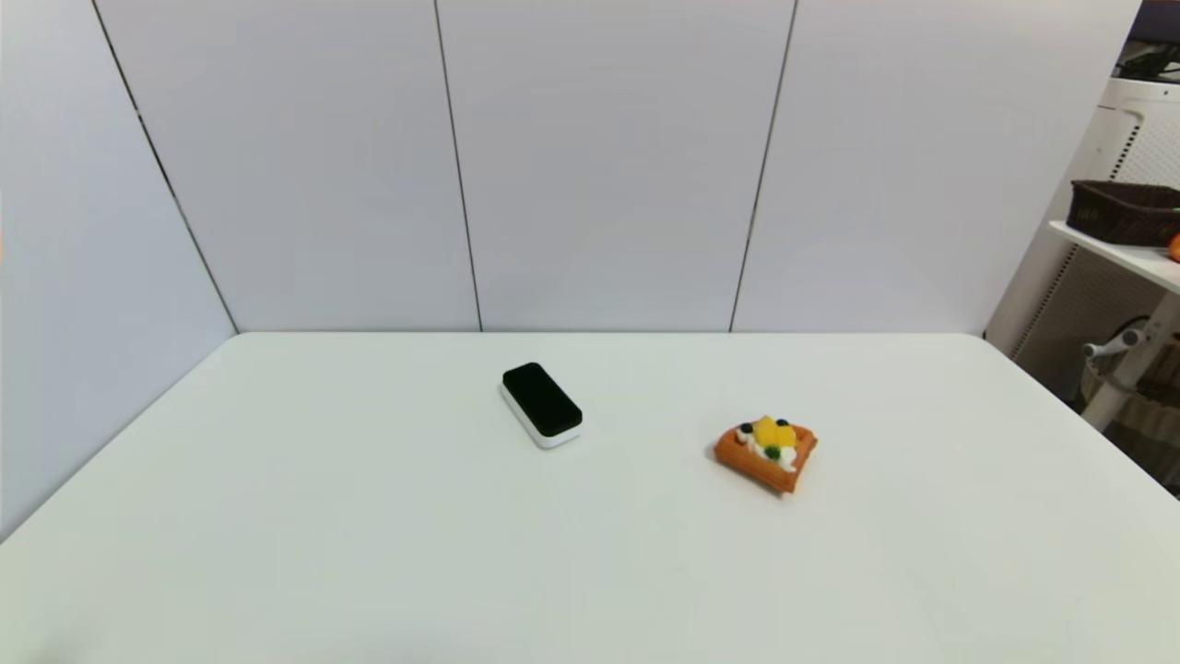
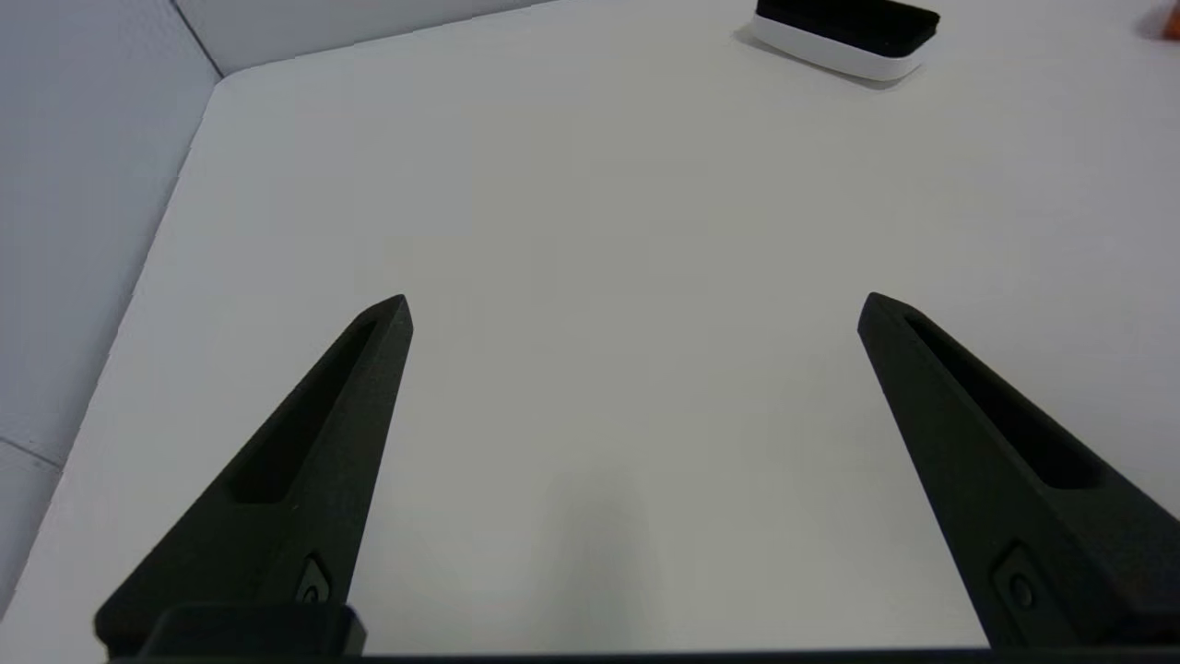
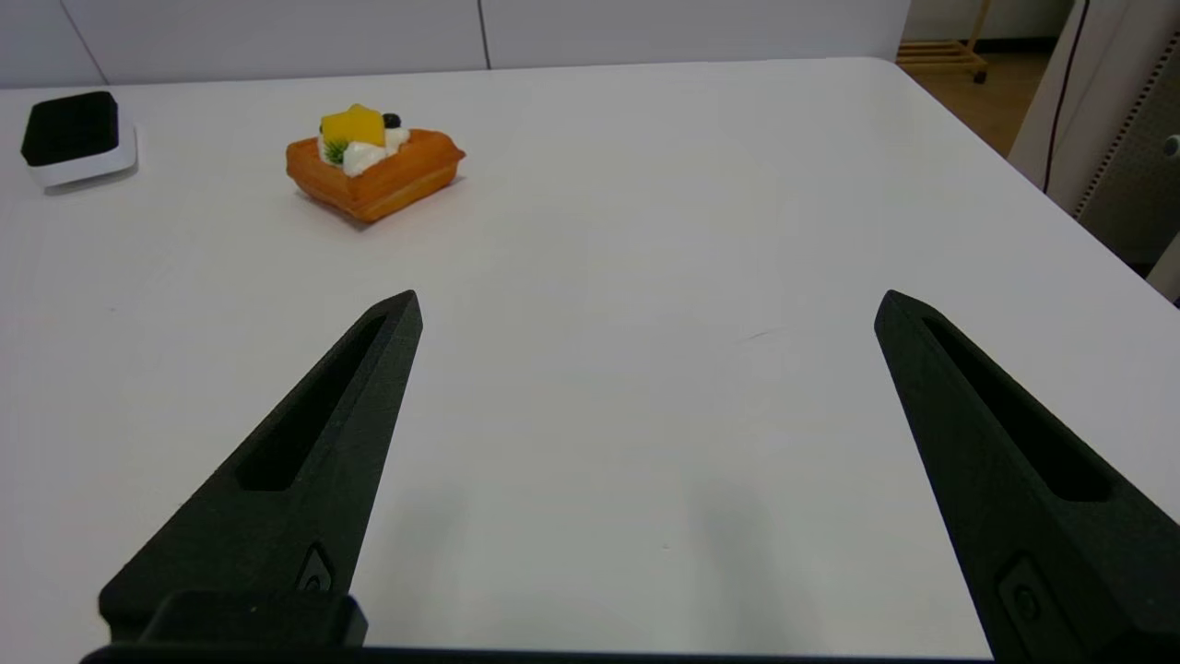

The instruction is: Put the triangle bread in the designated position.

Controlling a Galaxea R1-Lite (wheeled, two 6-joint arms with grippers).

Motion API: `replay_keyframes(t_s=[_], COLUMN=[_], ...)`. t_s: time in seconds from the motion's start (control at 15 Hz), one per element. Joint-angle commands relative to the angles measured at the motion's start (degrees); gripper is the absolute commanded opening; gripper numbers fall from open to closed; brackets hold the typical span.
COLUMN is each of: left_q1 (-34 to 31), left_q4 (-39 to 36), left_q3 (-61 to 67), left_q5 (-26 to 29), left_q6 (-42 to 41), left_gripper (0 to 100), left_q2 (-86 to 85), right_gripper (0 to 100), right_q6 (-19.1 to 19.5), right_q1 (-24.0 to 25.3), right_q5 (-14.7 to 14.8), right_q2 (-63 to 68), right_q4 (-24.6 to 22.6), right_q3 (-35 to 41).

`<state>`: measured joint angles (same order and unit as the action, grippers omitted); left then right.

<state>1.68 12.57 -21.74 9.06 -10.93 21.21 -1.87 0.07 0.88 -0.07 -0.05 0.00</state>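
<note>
Two things lie on the table (image 1: pixel 369 516): bread (image 1: pixel 767 454) right, block (image 1: pixel 542 404) left, apart. Only wrist views show the grippers, left (image 2: pixel 634 309) and right (image 3: pixel 648 304), both spread wide, near.

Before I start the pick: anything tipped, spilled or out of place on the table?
Nothing stands out. The triangle bread sits flat on the white table, toppings up and intact, apart from the black-topped block to its left. Both the left gripper and the right gripper are open, holding nothing.
</note>
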Motion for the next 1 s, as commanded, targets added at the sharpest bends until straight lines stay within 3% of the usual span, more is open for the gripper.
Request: replay_keyframes(t_s=[0.07,0.6,1.0], left_q1=[8.9,31.1,40.2], left_q4=[9.8,10.0,9.2], left_q3=[-16.1,-34.5,-52.0], left_q5=[1.6,1.5,1.5], left_q6=[-6.5,-8.4,-8.6], left_gripper=[100,100,100], left_q2=[23.2,56.9,77.2], right_gripper=[100,100,100], right_q6=[0.0,0.0,0.0], right_q1=[0.0,0.0,0.0], right_q5=[0.0,0.0,0.0], right_q2=[0.1,0.1,0.1], right_q4=[0.0,0.0,0.0], right_q3=[0.0,0.0,0.0])
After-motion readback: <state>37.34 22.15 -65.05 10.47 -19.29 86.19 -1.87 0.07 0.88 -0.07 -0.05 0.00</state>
